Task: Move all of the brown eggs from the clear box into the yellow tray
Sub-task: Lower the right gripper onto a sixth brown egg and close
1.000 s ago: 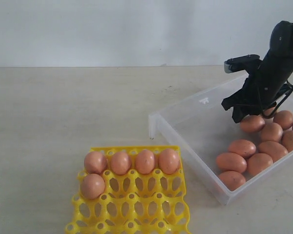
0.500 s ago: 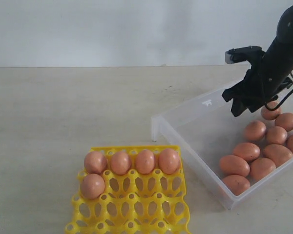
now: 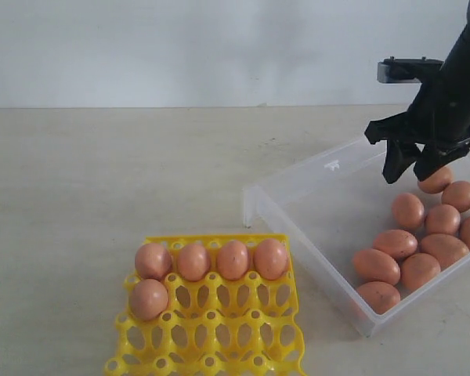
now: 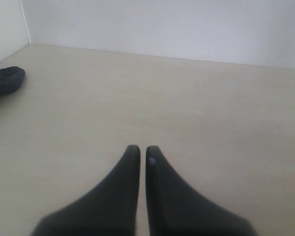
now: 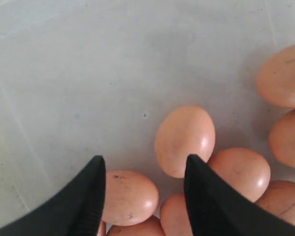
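Eggs point(image 3: 395, 243), matte reddish-brown ovals, crowd the right end of the shallow translucent plastic box point(image 3: 329, 211); 5 more sit in the bright yellow lattice tray point(image 3: 211, 315). Right pincer point(image 3: 407, 176) hangs spread and empty above the boxed cluster. Left pincer point(image 4: 140, 147) is pressed together over smooth beige worktop point(image 3: 102, 172).

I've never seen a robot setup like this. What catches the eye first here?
The bright yellow tray at the front stands out, with five brown eggs in it: four along its far row and one in the next row, at the left. To its right, a clear box holds a loose pile of more eggs. The black right gripper hangs open just above them, holding nothing.
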You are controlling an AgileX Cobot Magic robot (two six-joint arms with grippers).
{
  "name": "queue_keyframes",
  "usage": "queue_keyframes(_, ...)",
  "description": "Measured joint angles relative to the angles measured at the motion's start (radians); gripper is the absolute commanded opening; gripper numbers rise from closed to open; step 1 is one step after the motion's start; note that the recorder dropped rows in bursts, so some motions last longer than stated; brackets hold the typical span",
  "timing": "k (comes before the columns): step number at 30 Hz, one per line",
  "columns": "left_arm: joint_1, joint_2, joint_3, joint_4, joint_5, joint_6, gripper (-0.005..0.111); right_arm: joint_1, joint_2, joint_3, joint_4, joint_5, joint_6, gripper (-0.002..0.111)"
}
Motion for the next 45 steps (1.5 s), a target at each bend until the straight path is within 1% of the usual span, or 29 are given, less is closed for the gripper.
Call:
queue_keyframes(7,0.000,0.000,0.000,0.000,0.000,0.000,0.004,0.000,0.040,0.000,-0.065,-0.002,0.059,0.042)
queue_keyframes(18,0.000,0.000,0.000,0.000,0.000,0.000,0.004,0.000,0.149,0.000,-0.078,-0.062,0.069,0.042)
queue_keyframes(30,0.000,0.000,0.000,0.000,0.000,0.000,0.004,0.000,0.184,-0.010,-0.071,-0.066,0.071,0.041)
queue_keyframes(31,0.000,0.000,0.000,0.000,0.000,0.000,0.004,0.000,0.184,-0.010,-0.071,-0.066,0.069,0.039)
queue_keyframes(32,0.000,0.000,0.000,0.000,0.000,0.000,0.004,0.000,0.184,-0.010,-0.071,-0.068,0.069,0.034)
queue_keyframes(34,0.000,0.000,0.000,0.000,0.000,0.000,0.004,0.000,0.184,-0.010,-0.071,-0.068,0.069,0.021)
queue_keyframes(36,0.000,0.000,0.000,0.000,0.000,0.000,0.004,0.000,0.184,-0.010,-0.071,-0.068,0.069,0.003)
queue_keyframes(37,0.000,0.000,0.000,0.000,0.000,0.000,0.004,0.000,0.184,-0.010,-0.071,-0.068,0.069,0.000)
queue_keyframes(45,0.000,0.000,0.000,0.000,0.000,0.000,0.004,0.000,0.184,-0.010,-0.069,-0.070,0.058,0.000)
